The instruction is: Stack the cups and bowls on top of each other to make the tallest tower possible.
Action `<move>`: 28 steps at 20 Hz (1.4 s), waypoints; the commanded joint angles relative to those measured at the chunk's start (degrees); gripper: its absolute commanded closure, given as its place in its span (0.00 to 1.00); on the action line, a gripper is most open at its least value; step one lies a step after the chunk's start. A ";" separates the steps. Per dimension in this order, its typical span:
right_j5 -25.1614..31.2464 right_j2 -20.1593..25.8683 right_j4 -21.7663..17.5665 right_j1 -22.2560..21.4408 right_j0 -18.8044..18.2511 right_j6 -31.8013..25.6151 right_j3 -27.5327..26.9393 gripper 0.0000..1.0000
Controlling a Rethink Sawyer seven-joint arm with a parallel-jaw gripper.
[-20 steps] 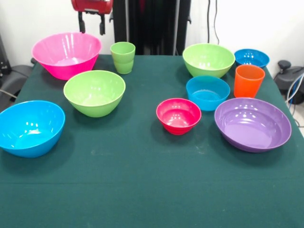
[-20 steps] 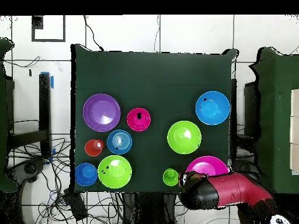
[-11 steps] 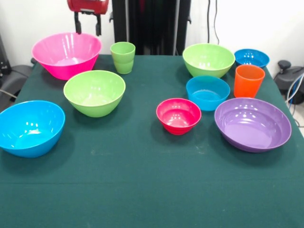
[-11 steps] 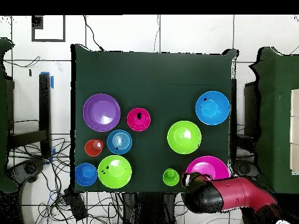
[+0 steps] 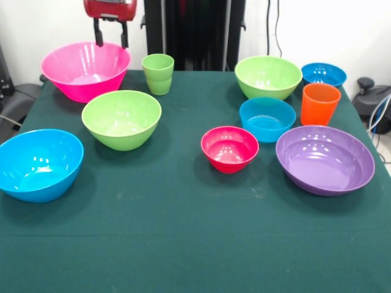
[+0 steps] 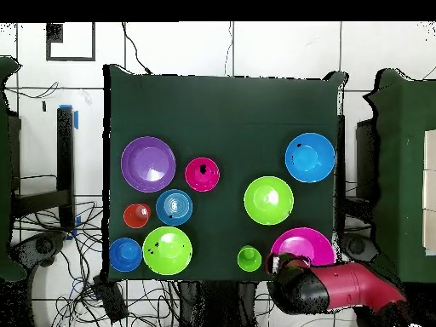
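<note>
My gripper hangs open and empty above the far rim of the big pink bowl. The light green cup stands just right of that bowl. One lime green bowl sits in front of them, another at the far right. Blue bowls sit at the near left, the middle right and the far right corner. The orange cup stands upright beside the purple bowl. The small red-pink bowl is near the centre. All stand apart, none stacked.
In the overhead view the red arm reaches in over the table's edge by the pink bowl. The green cloth covers the table. Chairs and cables lie around the table.
The gripper has shifted sideways from between the pink bowl and the green cup to over the pink bowl's far rim, and sunk slightly. No cup or bowl has moved.
</note>
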 commanded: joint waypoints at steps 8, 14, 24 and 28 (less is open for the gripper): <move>-6.35 -2.80 -5.23 9.26 4.88 1.80 -0.60 0.00; -7.66 -3.43 -5.27 11.14 4.99 1.46 -2.00 0.00; -8.22 -3.16 -5.61 16.12 3.94 -1.84 -7.70 0.00; -7.14 -2.30 -5.70 17.08 2.92 -4.07 -9.50 0.00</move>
